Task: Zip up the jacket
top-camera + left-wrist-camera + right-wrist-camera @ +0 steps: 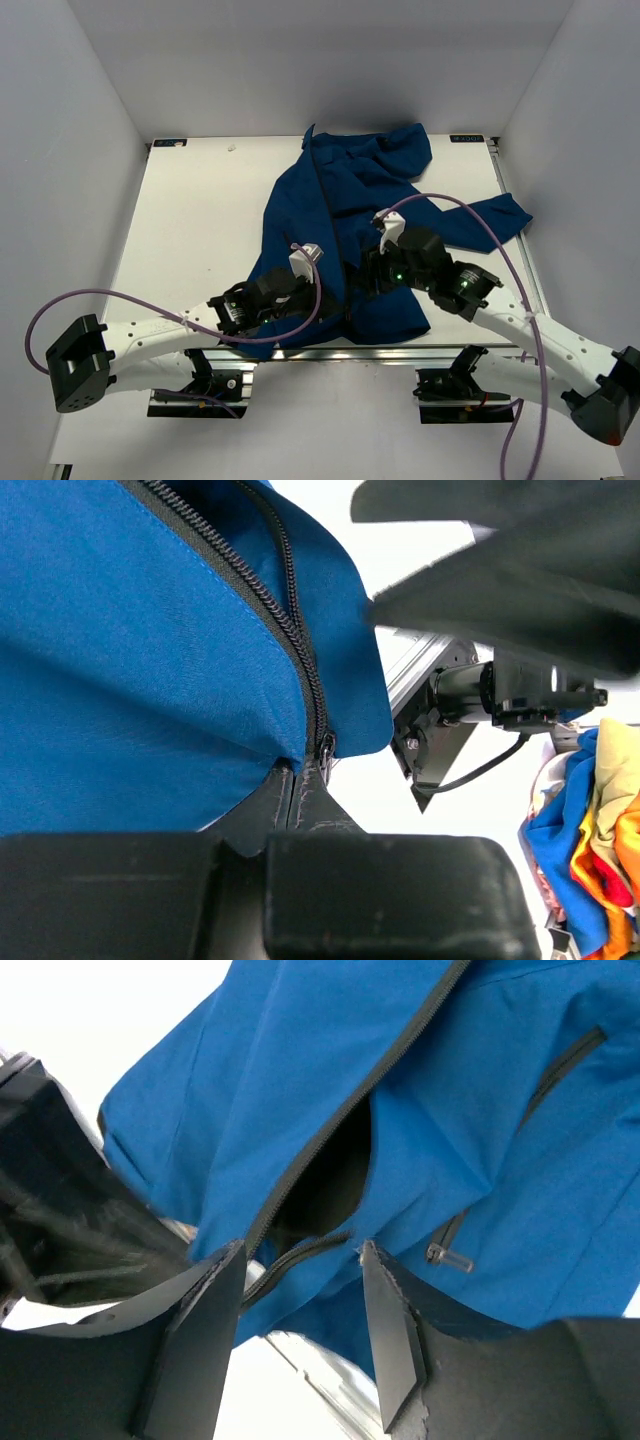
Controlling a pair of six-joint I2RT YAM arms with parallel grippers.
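The royal-blue jacket (330,200) lies spread on the white table, collar at the far end and hem at the near edge. My left gripper (325,300) is at the hem. In the left wrist view its fingers (300,800) are pressed together on the bottom end of the dark front zipper (300,670), just under the slider (325,748). My right gripper (300,1260) is open just above the jacket (480,1140). Its fingertips (385,1300) straddle the parted zipper, where the black lining (330,1170) shows. It sits close beside the left gripper in the top view (358,280).
The metal front rail of the table (330,353) runs under the hem. A pocket zipper pull (447,1256) lies right of the right fingers. A pile of coloured cloth (590,850) lies beyond the table edge. White walls enclose the table (200,230).
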